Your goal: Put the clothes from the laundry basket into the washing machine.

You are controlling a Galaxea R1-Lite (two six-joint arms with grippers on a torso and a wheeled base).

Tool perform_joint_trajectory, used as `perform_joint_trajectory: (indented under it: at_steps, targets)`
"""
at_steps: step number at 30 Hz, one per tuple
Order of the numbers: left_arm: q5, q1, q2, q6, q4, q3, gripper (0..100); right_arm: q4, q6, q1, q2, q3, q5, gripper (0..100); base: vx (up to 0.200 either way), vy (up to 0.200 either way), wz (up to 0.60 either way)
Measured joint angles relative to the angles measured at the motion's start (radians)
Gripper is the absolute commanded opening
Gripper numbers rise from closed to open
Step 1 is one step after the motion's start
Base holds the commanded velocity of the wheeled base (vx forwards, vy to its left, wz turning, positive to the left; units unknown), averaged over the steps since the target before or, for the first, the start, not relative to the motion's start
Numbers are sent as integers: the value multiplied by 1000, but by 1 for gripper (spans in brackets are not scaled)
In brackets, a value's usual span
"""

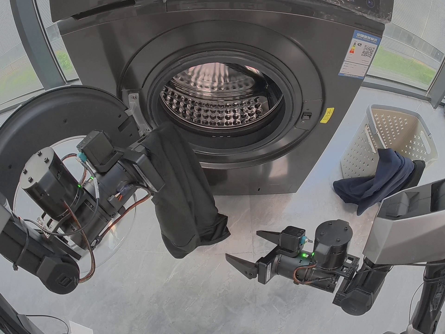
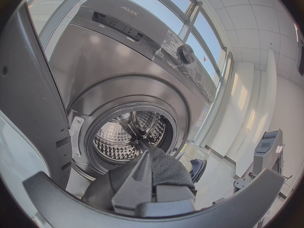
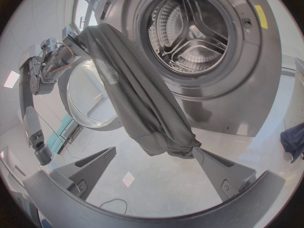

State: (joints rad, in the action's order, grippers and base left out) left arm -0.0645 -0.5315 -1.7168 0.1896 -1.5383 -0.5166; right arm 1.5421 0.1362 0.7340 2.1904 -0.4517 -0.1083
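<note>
The washing machine (image 1: 222, 33) has its round opening (image 1: 218, 96) free across the middle and right side. Its door (image 1: 55, 126) is swung wide open and walls off the left. A black garment (image 1: 185, 191) hangs over the opening's lower-left rim. Open floor (image 1: 287, 209) runs between the machine and the laundry basket (image 1: 394, 131).

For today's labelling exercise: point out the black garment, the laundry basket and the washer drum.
black garment (image 1: 185, 195): head view, middle of the hanging cloth.
laundry basket (image 1: 403, 131): head view, perforated inner wall.
washer drum (image 1: 208, 110): head view, dimpled steel wall.
</note>
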Motion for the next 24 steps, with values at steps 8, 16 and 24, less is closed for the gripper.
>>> perform_joint_trajectory:
  at_steps: [8,16,24]
  targets:
    - [20,1,-19,-2,-4,-10,0,-1,11,102,-17,-109,0,100,0,0,0]
    - [36,1,-32,-3,-7,-20,0,-17,36,175,14,-256,8,100,0,0,0]
    - [36,0,-35,-3,-8,-21,0,-58,32,170,105,-399,19,100,0,0,0]
